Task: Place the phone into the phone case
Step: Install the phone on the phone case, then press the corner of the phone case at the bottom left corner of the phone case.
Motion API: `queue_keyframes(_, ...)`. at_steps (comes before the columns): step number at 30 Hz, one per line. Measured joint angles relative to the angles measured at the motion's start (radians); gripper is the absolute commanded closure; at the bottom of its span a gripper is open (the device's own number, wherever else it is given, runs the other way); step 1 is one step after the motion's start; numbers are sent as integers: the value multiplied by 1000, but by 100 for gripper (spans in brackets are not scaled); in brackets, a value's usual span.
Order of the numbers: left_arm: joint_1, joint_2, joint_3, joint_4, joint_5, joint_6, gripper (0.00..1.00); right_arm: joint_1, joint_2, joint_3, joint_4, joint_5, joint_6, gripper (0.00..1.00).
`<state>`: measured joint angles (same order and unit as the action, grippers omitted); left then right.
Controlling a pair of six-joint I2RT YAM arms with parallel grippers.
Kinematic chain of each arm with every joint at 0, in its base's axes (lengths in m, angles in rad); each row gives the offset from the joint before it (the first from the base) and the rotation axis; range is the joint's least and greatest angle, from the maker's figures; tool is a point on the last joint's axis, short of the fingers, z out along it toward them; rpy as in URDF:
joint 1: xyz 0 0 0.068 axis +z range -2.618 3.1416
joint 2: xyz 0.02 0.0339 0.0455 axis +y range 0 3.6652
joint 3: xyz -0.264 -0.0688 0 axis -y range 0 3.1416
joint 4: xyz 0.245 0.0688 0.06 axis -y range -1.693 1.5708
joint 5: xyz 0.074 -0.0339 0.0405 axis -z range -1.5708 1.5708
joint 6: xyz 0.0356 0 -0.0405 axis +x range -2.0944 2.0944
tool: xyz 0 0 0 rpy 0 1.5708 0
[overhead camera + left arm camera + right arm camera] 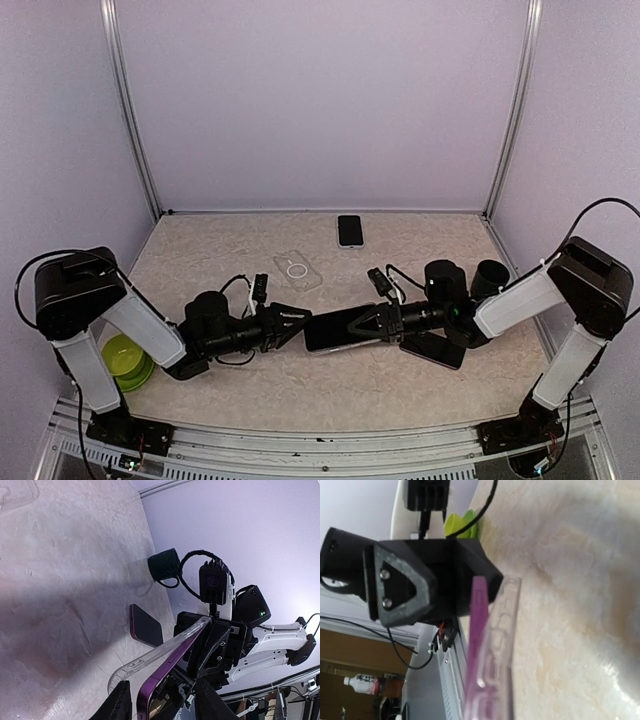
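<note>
A purple phone (338, 328) is held roughly flat above the table's middle, between the two arms. A clear phone case (150, 656) lies against it: they meet at the far end and spread apart at the near corner. My right gripper (368, 322) is shut on that joined far end. My left gripper (160, 700) is open around the near end, with a wide gap between the phone (159, 677) and one of the dark fingers (212, 702). In the right wrist view the phone (478, 640) and the case (502, 630) run up toward the left gripper's black body (420, 580).
A second purple phone (432, 349) lies on the table under the right arm, also seen as a dark slab (145, 626). A black phone (349, 230) and a spare clear case (297, 270) lie further back. A dark mug (490, 275) stands right, a green bowl (125, 360) front left.
</note>
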<state>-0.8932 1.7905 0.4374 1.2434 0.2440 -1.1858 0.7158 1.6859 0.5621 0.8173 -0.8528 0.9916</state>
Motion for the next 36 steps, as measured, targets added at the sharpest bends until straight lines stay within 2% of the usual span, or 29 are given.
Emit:
queue_keyframes(12,3,-195,-25,-226,-49,131,47,-4,-141,-4,-118,-41,-180,100)
queue_keyframes(19,3,-261,-31,-263,-26,192,45,-3,-192,-5,-180,-63,-285,100)
queue_keyframes(27,-19,-254,-30,-232,77,222,43,7,-260,-22,-245,-74,-401,100)
queue_keyframes(36,-47,-130,-20,-40,209,179,41,35,-307,-39,-293,-76,-491,100)
